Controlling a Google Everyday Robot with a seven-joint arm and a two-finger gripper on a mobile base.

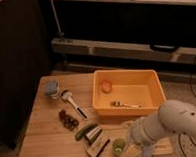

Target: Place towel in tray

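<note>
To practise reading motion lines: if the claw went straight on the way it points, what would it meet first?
The claw, well above the near edge of the table beside the cup, points downward; probably the towel, mostly hidden under the arm, though depth is unclear.

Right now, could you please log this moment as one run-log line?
gripper: well above towel, table near-right corner | towel: on table, mostly hidden by arm | tray: no towel inside yet
</note>
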